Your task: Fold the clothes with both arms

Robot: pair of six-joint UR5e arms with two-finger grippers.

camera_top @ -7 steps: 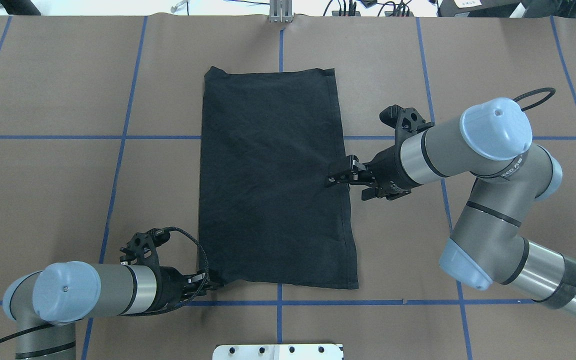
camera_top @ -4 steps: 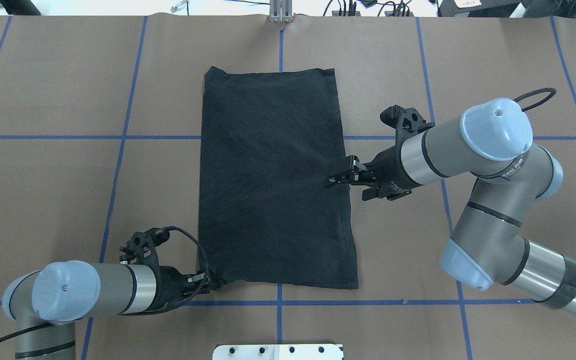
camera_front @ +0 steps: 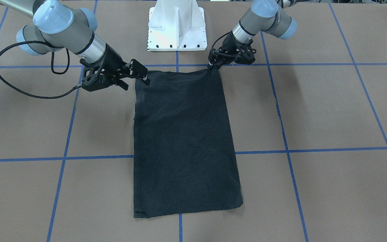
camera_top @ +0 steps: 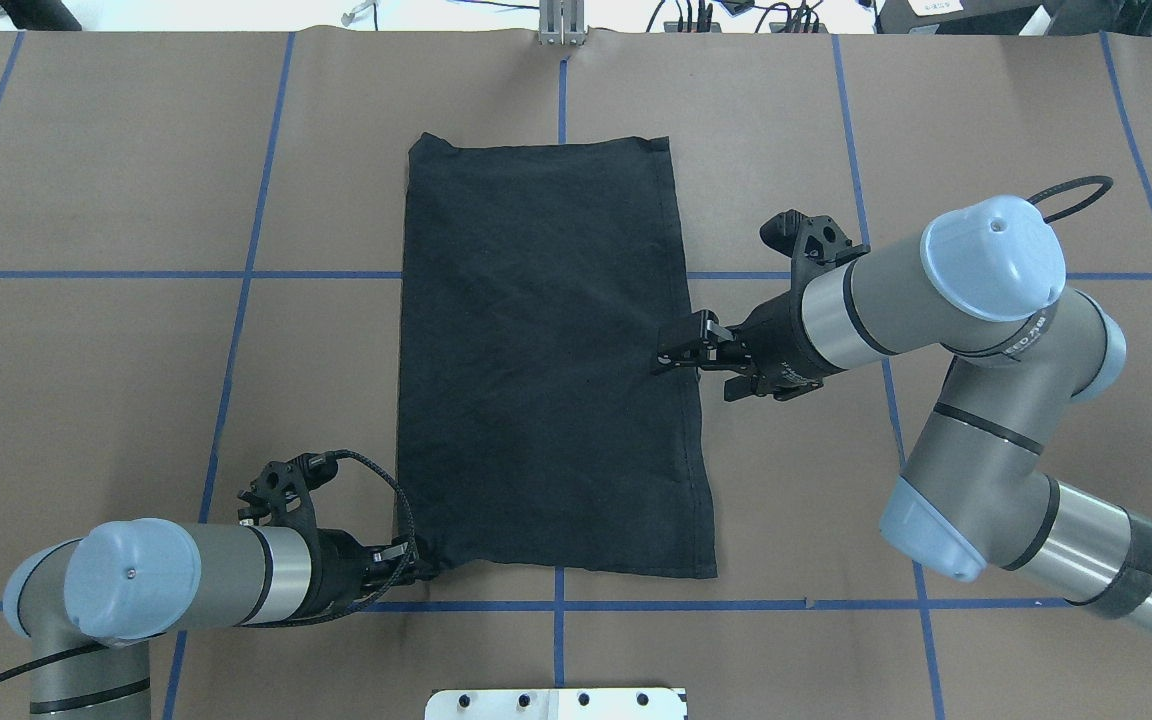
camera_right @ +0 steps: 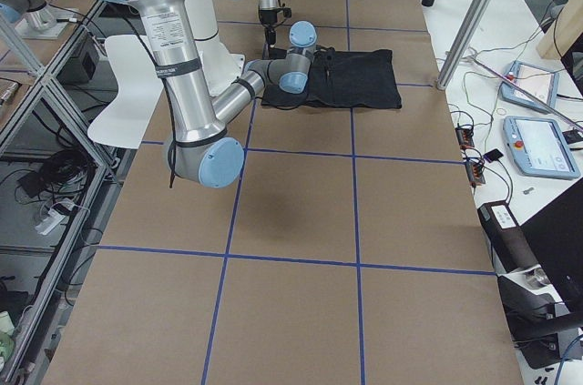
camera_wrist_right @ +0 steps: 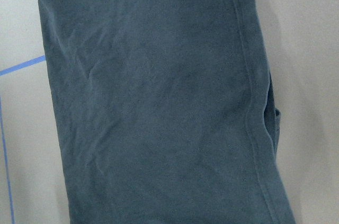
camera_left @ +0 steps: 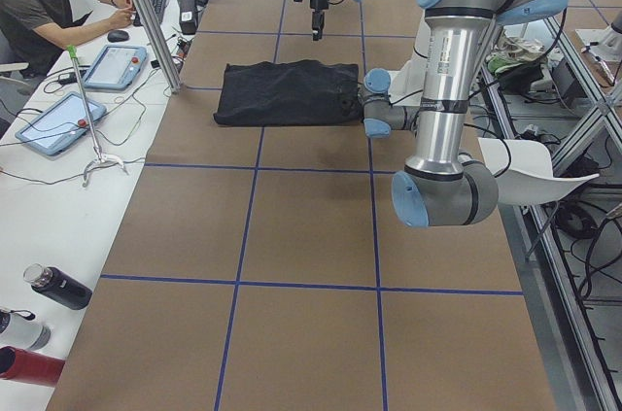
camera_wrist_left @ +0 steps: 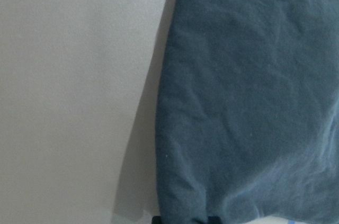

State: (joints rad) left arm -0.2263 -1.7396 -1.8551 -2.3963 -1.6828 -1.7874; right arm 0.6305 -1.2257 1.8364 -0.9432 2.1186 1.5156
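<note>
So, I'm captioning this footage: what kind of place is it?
Most likely a robotics lab: the left arm and right arm work at a table gridded with blue tape, while a person sits at a side desk with touchscreen pendants.

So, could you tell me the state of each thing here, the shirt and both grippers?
T-shirt, folded to a long rectangle, flat on the table, plain black side up.
left gripper, part open, closing on the T-shirt's near left corner.
right gripper, open, above the T-shirt's right edge, holding nothing.
</note>
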